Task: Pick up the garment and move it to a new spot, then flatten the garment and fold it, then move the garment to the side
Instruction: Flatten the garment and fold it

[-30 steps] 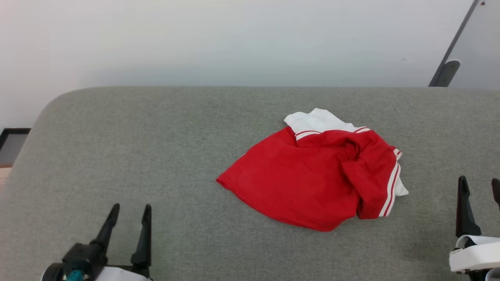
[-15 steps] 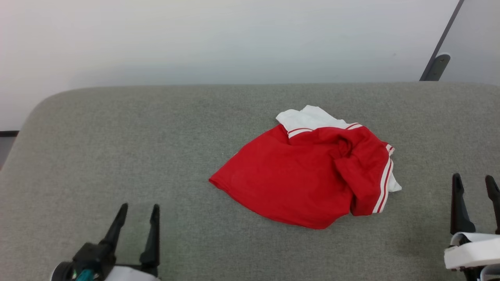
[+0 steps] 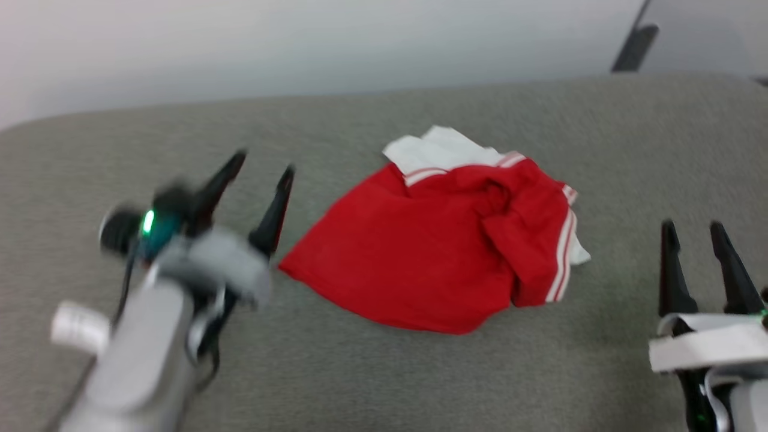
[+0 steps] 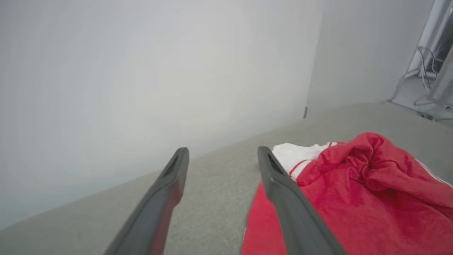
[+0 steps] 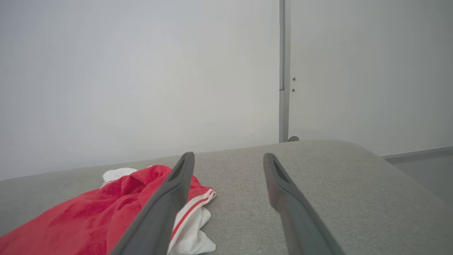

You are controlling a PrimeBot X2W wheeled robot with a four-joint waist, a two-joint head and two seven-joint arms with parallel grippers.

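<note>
The garment (image 3: pixel 432 246) lies crumpled on the grey padded table (image 3: pixel 372 372), red with white parts and red-and-white striped trim. It shows too in the left wrist view (image 4: pixel 354 198) and the right wrist view (image 5: pixel 92 219). My left gripper (image 3: pixel 264 165) hangs open just left of the garment's near-left hem, blurred by motion, nothing between its fingers. In its own view the left gripper (image 4: pixel 223 152) points past the garment's left edge. My right gripper (image 3: pixel 693 231) stands open to the right of the garment, apart from it, and empty (image 5: pixel 228 157).
A pale wall (image 3: pixel 300 48) rises behind the table's rounded far edge. A dark bracket (image 3: pixel 633 45) sits at the back right. The table's rounded right corner (image 5: pixel 382 166) drops to the floor.
My left arm has swung up and forward toward the garment's left hem. The head camera has tilted, shifting the whole picture. Both grippers stay open.
</note>
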